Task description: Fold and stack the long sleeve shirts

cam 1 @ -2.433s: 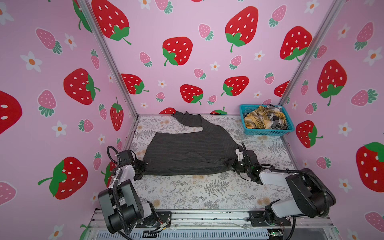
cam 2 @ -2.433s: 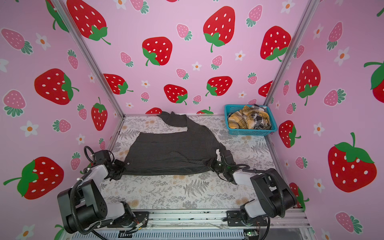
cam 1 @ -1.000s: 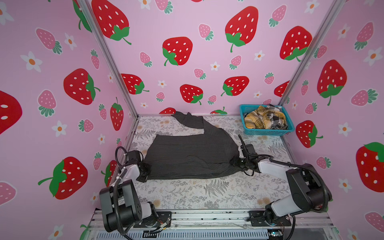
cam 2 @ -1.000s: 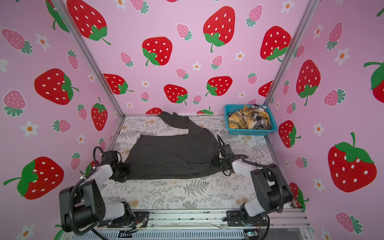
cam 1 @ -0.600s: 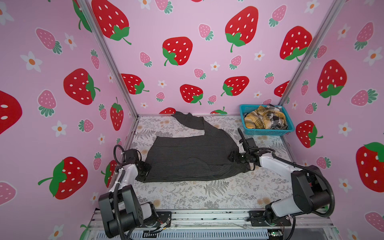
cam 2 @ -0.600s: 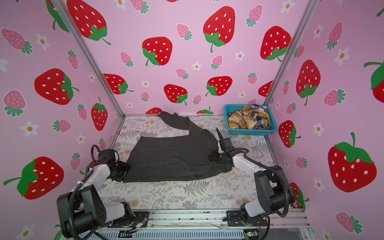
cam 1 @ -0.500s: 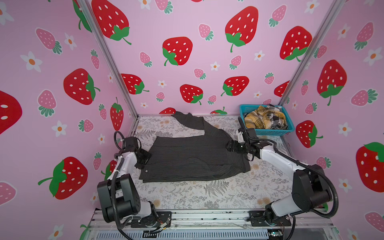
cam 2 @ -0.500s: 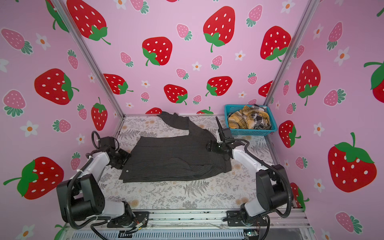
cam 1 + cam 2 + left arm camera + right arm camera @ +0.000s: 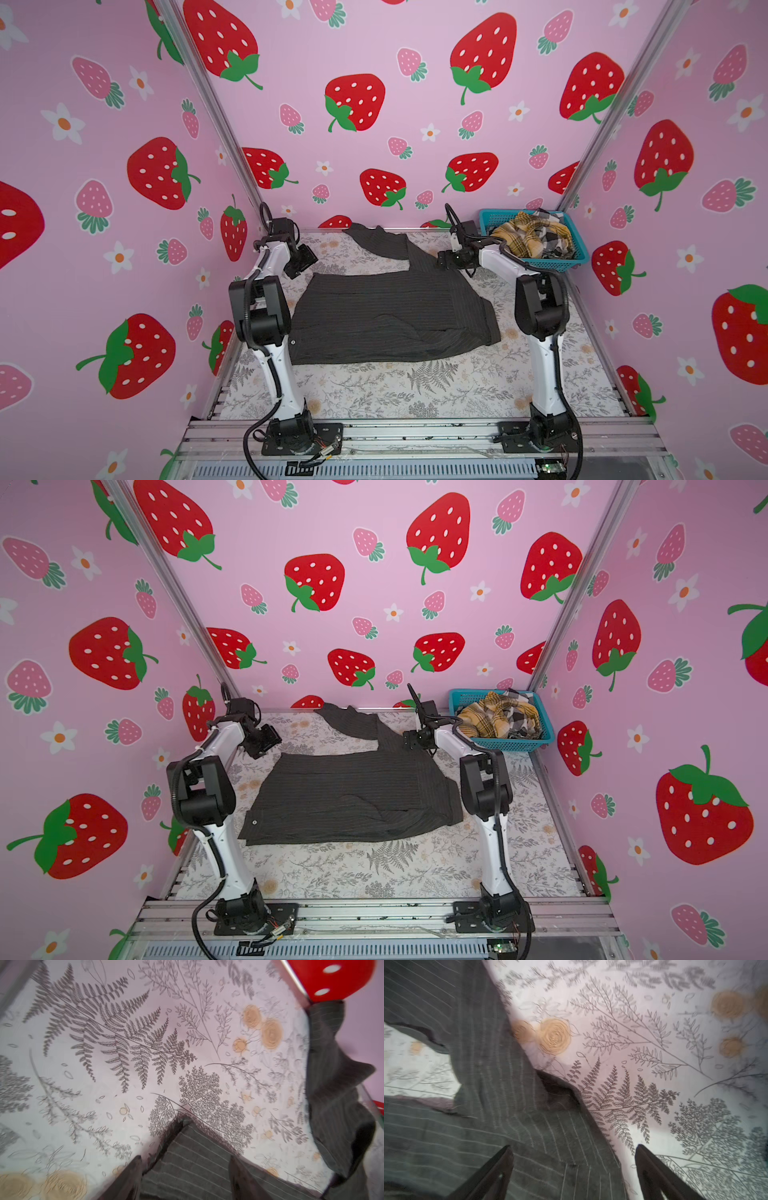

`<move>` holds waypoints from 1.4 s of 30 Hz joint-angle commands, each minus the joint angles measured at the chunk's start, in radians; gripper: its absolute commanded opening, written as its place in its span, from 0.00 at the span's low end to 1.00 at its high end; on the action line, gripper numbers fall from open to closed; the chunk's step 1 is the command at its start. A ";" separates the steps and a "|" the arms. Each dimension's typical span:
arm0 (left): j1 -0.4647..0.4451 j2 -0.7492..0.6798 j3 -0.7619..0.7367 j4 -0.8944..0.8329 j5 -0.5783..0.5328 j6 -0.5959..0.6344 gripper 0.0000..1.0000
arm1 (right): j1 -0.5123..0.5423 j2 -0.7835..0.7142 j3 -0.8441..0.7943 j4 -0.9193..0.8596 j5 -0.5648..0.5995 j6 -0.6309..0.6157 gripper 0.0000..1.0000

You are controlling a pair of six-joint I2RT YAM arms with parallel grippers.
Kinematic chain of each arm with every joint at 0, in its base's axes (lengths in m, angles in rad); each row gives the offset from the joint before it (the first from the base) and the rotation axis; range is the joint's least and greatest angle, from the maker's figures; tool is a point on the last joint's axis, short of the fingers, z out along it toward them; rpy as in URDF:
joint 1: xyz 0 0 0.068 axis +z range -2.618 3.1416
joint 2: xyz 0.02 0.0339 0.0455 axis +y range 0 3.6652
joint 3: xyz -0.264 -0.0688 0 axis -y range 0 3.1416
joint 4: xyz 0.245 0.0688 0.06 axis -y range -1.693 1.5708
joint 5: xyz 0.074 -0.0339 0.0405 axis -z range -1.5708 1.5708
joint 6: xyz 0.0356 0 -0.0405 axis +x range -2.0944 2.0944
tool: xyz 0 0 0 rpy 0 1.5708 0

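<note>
Although the dark pinstriped shirt (image 9: 386, 316) lies spread on the counter (image 9: 415, 395) between the two arms, it is not squared: one sleeve (image 9: 378, 243) trails toward the back wall, and a ruck crosses the near right of the body. The left claw (image 9: 303, 259) hangs released beside the far left corner, which lies loose below its parted jaws in the wrist view. The right claw (image 9: 442, 261) is likewise released, jaws wide, over the far right shoulder where the sleeve joins. Risks noted: a claw closing here may pinch one layer only, or nip the printed cover (image 9: 374, 879) beneath, so that a lift would drag the whole garment askew. Folding with the sleeve left out would likely give a lopsided bundle, and the ruck would be pressed in. The cover is pale, with a fern and flower print, and looks soft enough to bunch. Pink strawberry walls (image 9: 374, 50) close three sides. The blue basket (image 9: 582, 261) in the far right corner, holding plaid and check shirts (image 9: 528, 241), sits near the right arm; a careless swing could knock it.
</note>
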 commanded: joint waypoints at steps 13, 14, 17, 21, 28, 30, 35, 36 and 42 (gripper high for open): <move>-0.041 0.218 0.212 -0.125 0.046 0.096 0.44 | -0.038 0.125 0.125 -0.109 -0.064 -0.054 0.87; -0.041 0.226 0.221 -0.130 0.045 0.099 0.41 | -0.038 0.137 0.138 -0.121 -0.066 -0.061 0.87; -0.042 0.247 0.241 -0.145 0.036 0.107 0.31 | -0.039 0.176 0.181 -0.151 -0.060 -0.068 0.84; -0.042 0.263 0.247 -0.155 0.020 0.111 0.11 | -0.042 0.200 0.208 -0.166 -0.055 -0.065 0.71; -0.041 0.254 0.237 -0.140 0.014 0.111 0.00 | -0.044 0.196 0.216 -0.142 -0.067 -0.065 0.26; -0.041 0.242 0.234 -0.135 0.014 0.110 0.00 | -0.044 0.194 0.229 -0.143 -0.067 -0.066 0.16; -0.043 0.135 0.148 -0.060 0.016 0.075 0.00 | -0.041 0.121 0.215 -0.102 -0.098 -0.063 0.00; -0.042 0.096 0.115 -0.034 0.017 0.059 0.00 | -0.039 0.100 0.209 -0.095 -0.104 -0.061 0.00; -0.039 -0.136 -0.157 0.180 0.020 -0.047 0.00 | -0.033 -0.130 -0.044 0.072 -0.117 -0.001 0.00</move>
